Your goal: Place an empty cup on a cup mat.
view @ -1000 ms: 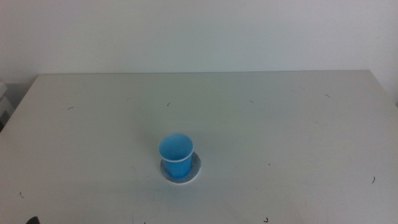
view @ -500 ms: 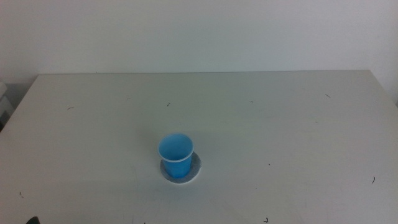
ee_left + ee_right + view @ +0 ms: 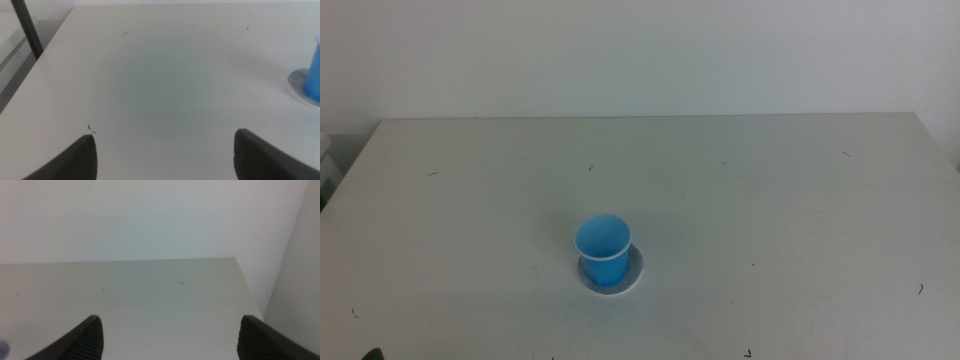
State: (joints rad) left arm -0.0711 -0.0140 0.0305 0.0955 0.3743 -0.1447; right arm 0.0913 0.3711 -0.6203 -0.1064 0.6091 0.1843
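Cup (image 3: 603, 250): small, bright blue, tapered, with a pale rim; stands upright and mouth up on the cup mat (image 3: 634, 272), nothing visible inside it. Cup mat: flat round grey disc with a thin white edge, lying on the bench (image 3: 770, 210) a little toward the near edge and slightly left of the middle in the middle view; its rim shows around the cup's base, more on the right side. In the left wrist view the cup (image 3: 313, 75) and the mat (image 3: 297, 82) appear only in part, cut off at the picture's edge.

Bench: pale grey-white top with a few small dark specks, set against a plain light wall.

Left pincer (image 3: 165, 155): jaws spread wide with bare bench between them, holding nothing, well apart from the cup. A dark post (image 3: 27, 27) stands off the bench's edge in this view.

Right pincer (image 3: 167, 335): jaws spread wide, holding nothing, facing a far corner of the bench and the wall; neither pincer shows clearly in the middle view.
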